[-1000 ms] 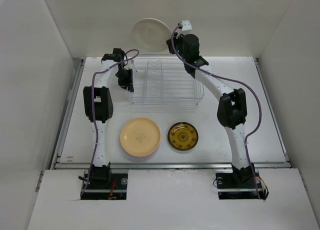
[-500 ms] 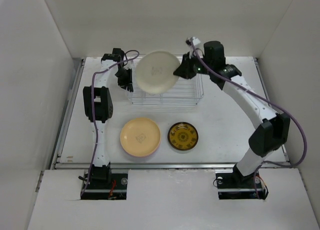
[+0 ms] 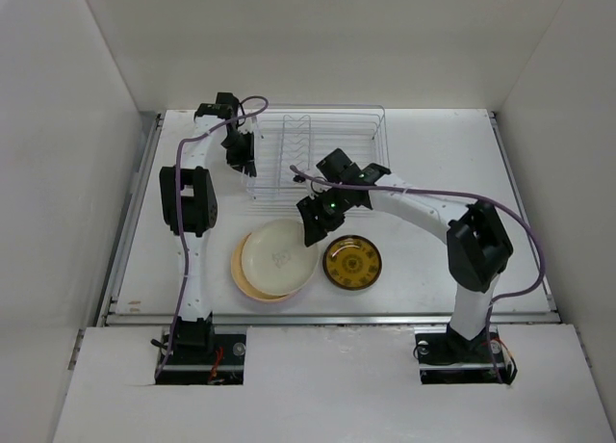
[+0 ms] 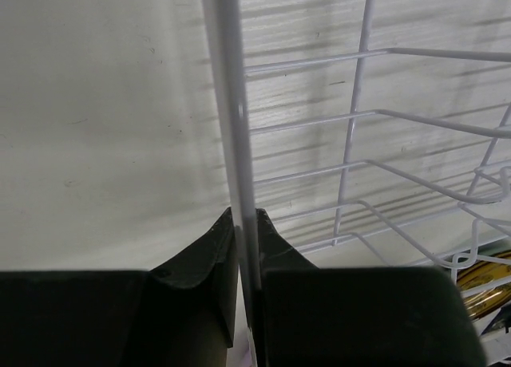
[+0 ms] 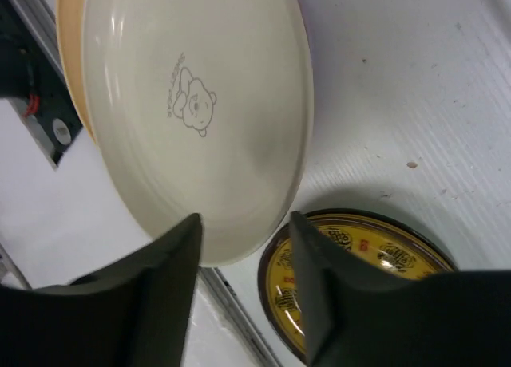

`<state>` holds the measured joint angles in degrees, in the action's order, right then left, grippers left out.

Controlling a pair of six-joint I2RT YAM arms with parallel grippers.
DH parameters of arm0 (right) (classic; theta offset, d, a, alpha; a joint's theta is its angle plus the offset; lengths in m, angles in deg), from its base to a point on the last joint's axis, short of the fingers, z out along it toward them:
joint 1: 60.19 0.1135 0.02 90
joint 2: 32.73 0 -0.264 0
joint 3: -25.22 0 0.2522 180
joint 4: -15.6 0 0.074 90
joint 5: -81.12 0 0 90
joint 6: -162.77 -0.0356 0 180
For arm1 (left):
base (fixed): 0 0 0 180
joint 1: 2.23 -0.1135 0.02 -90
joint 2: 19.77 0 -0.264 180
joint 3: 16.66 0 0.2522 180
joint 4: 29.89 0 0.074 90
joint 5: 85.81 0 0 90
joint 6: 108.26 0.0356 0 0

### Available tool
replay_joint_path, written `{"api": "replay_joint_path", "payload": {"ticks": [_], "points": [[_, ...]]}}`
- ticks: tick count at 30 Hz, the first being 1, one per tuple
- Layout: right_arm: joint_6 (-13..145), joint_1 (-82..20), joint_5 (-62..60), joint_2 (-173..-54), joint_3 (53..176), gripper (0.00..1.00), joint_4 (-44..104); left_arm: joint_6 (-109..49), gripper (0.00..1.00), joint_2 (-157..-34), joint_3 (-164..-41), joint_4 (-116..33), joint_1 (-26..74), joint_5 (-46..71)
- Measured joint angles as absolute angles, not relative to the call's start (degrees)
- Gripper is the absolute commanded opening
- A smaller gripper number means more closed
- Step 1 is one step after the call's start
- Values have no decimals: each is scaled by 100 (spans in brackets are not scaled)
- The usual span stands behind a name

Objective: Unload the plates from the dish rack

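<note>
The cream plate (image 3: 279,260) (image 5: 200,120), with a small bear mark, lies on the yellow plate (image 3: 237,270) (image 5: 68,48) at the table's front. My right gripper (image 3: 313,226) (image 5: 243,223) hovers open over the cream plate's right rim, and neither finger presses it. The small amber plate (image 3: 352,263) (image 5: 359,255) lies flat just right of them. The wire dish rack (image 3: 318,154) (image 4: 359,112) stands at the back, with no plate showing in its slots. My left gripper (image 3: 241,156) (image 4: 243,219) is shut on an upright wire at the rack's left end.
White enclosure walls rise at the back and on both sides. A metal rail (image 3: 327,318) runs along the table's front edge, close to the stacked plates. My right arm stretches across the table between the rack and the plates.
My right arm swung the cream plate from above the rack down onto the yellow plate, and its jaws opened off it. The left gripper stayed on the rack.
</note>
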<state>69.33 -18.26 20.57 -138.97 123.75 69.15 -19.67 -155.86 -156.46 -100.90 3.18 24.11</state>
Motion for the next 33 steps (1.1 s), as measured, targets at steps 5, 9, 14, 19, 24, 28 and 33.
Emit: {"api": "replay_joint_path", "payload": {"ticks": [5, 9, 14, 19, 24, 28, 33], "points": [[6824, -1782, 1847, -13871, 12511, 78, 6871, -1880, 14, -15577, -15646, -10055, 314, 2400], [6760, -1782, 1541, -13661, 12509, 79, 6806, -1797, 32, -15444, -15646, -9998, 290, 2411], [6612, -1824, 899, -13047, 12506, 79, 6666, -1713, 64, -14996, -15646, -9948, 277, 2411], [5820, -2066, -1543, -12052, 12336, 100, 6349, -1624, 100, -14436, -15646, -9955, 257, 2289], [5261, -2794, -5328, -10758, 11752, 100, 5877, -1582, 100, -13606, -15510, -9852, 248, 1456], [5593, -3699, -7099, -10068, 11204, 100, 5217, -1657, 100, -12552, -15119, -9662, 93, -44], [6439, -4038, -7514, -9692, 10303, 100, 4430, -1731, 100, -11258, -14562, -9393, -488, -1928]]}}
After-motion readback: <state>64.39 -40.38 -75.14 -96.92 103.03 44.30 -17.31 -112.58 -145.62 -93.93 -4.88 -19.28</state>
